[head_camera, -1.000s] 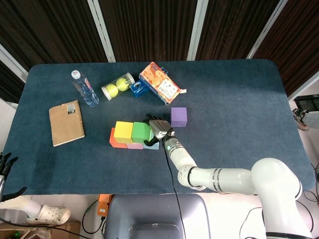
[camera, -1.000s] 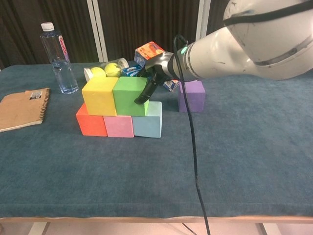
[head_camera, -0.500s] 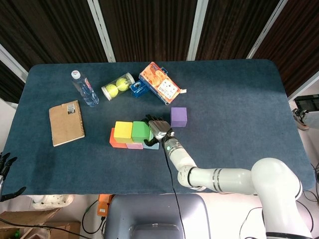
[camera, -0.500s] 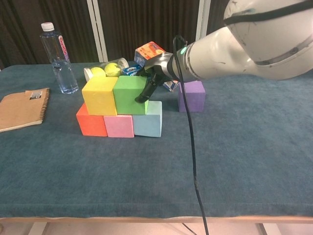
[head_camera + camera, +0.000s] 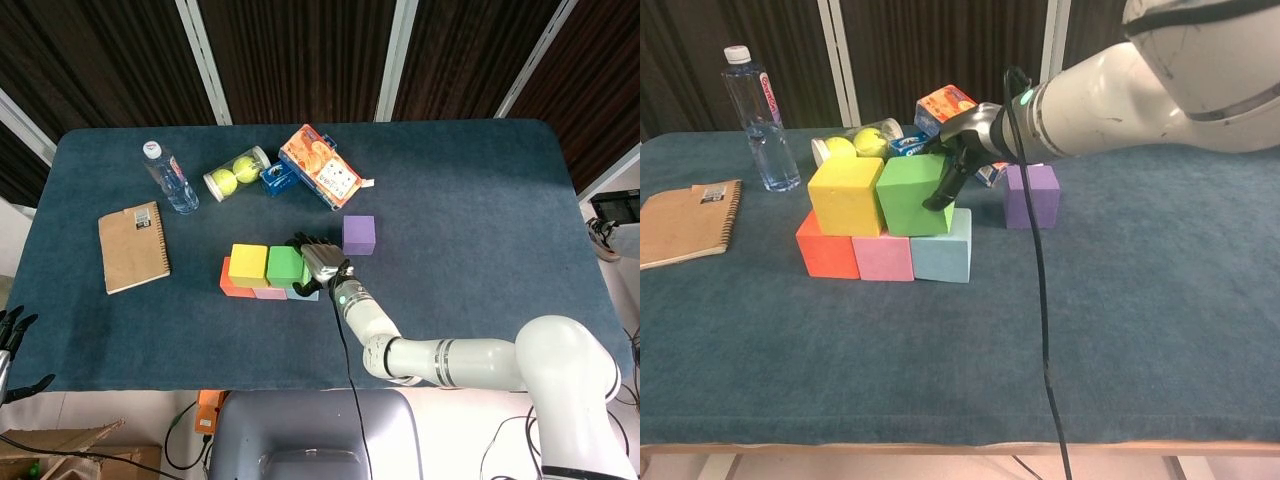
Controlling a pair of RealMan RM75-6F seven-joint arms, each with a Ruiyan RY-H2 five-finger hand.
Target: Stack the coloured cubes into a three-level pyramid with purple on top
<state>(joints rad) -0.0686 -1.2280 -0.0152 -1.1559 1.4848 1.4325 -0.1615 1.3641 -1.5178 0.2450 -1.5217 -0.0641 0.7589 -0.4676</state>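
Right hand [image 5: 952, 160] sat against the green foam cube [image 5: 912, 194], dark fingers [image 5: 941, 190] draped down its right face and over the top edge; it gripped that cube. Chest view showed this contact plainly, w/ the cube slightly twisted and a thin gap between it and the yellow foam cube [image 5: 845, 194] beside it. Head view only showed the right hand [image 5: 318, 260] from above, covering the green cube's [image 5: 285, 265] right edge, so the grip itself couldn't be read there.

Bottom row, seen best from the chest cam: orange foam cube [image 5: 826, 255], pink foam cube [image 5: 882, 257], light blue foam cube [image 5: 941, 257], touching side by side. Yellow and green sat on top as 2nd level. From the head cam the bottom row was mostly hidden under the upper pair, only thin slivers showing.

Purple foam cube [image 5: 358, 234] stood alone on the blue cloth-covered table [image 5: 480, 200], near the stack's right, behind the hand; not yet on top.

Left hand [image 5: 12, 340] showed only in the head view, at the lower left edge off the table, dark fingers spread, holding nothing.

Further back: clear plastic water bottle [image 5: 758, 117], tube of tennis balls [image 5: 236, 173], orange snack carton [image 5: 320, 167], brown spiral notebook [image 5: 133, 246].
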